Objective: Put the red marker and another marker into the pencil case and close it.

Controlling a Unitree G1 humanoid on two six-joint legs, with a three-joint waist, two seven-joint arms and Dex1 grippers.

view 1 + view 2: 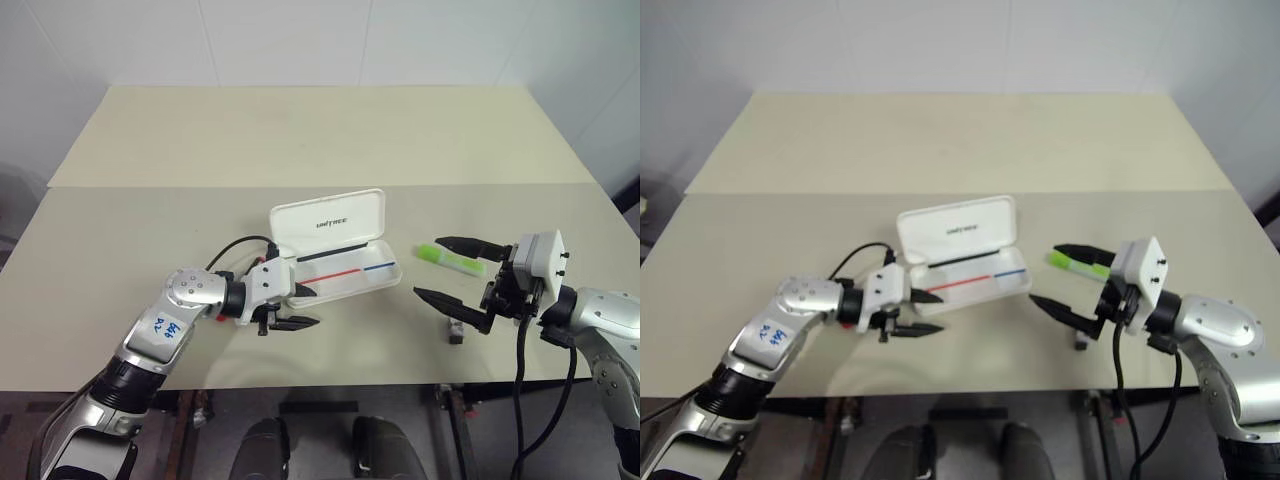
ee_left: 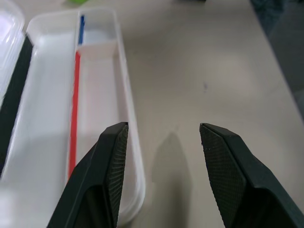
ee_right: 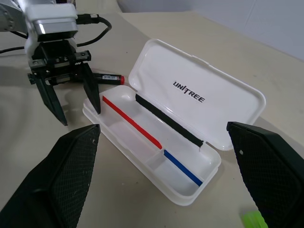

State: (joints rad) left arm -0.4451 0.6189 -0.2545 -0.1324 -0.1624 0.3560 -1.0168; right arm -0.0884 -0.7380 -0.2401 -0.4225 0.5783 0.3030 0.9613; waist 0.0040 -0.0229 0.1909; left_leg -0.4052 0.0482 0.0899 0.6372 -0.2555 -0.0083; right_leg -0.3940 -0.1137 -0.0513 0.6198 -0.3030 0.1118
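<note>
- since the left tool [image 1: 312,306] is held with its fingers apart and empty right at the end of the pencil case [image 1: 330,222], with one finger over the tray's rim in the left wrist view, the light case could be knocked or slid across the bench [image 1: 300,140] if that tool is lowered or swung carelessly.
- the red marker [image 3: 108,77] is seen lying on the bench just behind the left tool, beside the case's end and outside the tray; as it is largely hidden under the hand from above, it is judged that it could be rolled away or missed in a grasp.
- the green highlighter [image 1: 452,259] lies on the bench to the right of the case, close to one finger of the right tool [image 1: 428,267]; it could be flicked aside if the fingers are brought in off-centre.
- a small grey block [image 1: 456,332] sits near the other finger of the right tool and could be caught by mistake.
- the lid stands raised and could be bumped shut before anything is put inside.
- the left arm is reached forward with its tool tilted downward toward the case.
- the right tool is held roughly level, pointed toward the case, its fingers spread wide with nothing clamped.
</note>
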